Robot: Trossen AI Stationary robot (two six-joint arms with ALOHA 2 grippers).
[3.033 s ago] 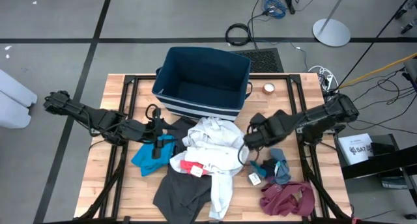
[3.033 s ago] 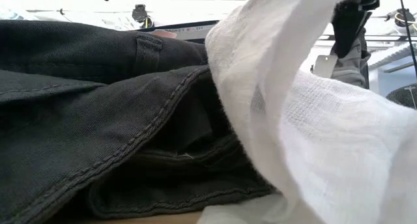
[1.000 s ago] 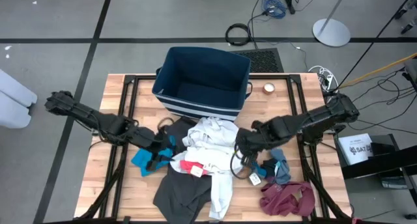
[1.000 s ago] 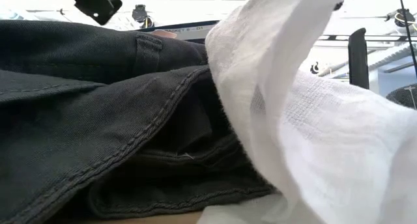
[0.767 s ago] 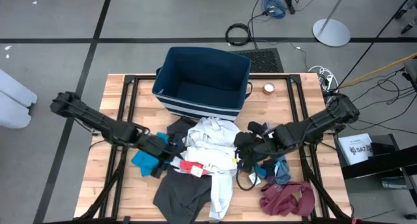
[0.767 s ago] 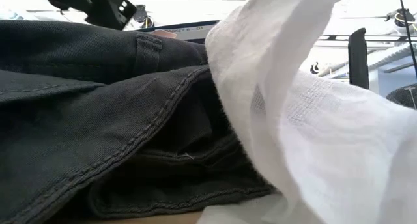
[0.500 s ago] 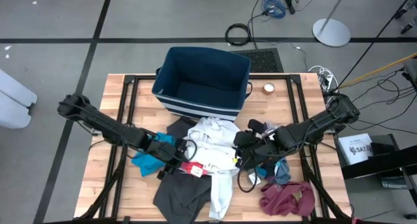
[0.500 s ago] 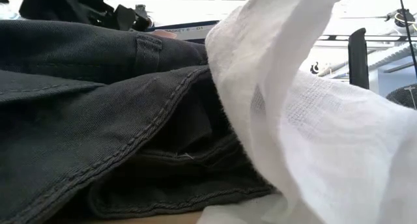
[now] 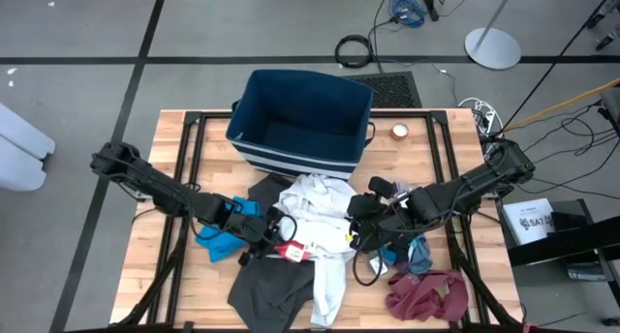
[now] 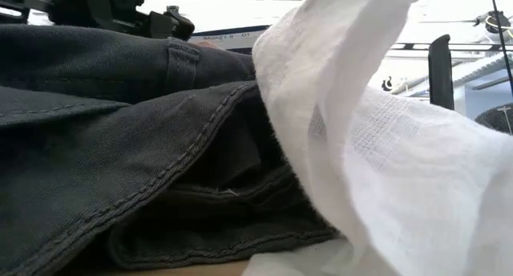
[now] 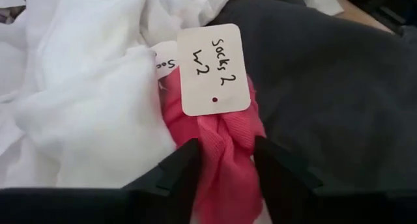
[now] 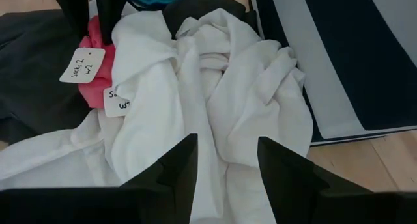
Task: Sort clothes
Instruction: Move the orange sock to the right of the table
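The clothes lie heaped mid-table: a white top [image 9: 315, 212], dark grey trousers [image 9: 271, 289], a bright blue top [image 9: 215, 241], a maroon top [image 9: 426, 294] and grey-blue socks [image 9: 417, 251]. A red sock bundle [image 11: 225, 136] with a paper tag [image 11: 214, 71] rests on the white top and the trousers. My left gripper [image 11: 225, 168] is down on the bundle, closing on it. My right gripper [image 12: 221, 162] hovers open above the white top [image 12: 215, 87], touching nothing. In the low view the trousers [image 10: 120, 148] and white top [image 10: 385, 148] fill the picture. My left gripper is closing its two fingers on the red sock bundle, just below the tag, at the bundle's folded middle [image 11: 225, 162]. The fingers slant down from the table's left side. The bundle still lies on the white top and the dark trousers.
A dark blue bin [image 9: 300, 120] with white stripes stands at the table's far middle, just behind the heap. A small tape roll [image 9: 399, 132] lies to the right of it. Bare wood shows at the near left and far corners.
My left gripper has come down and toward the table's right, rolling as it went, from above the blue top onto the red sock bundle. My right gripper has turned at the wrist over the white top, moving toward the table's left. It has let go of a grey piece; the other clothes have not moved.
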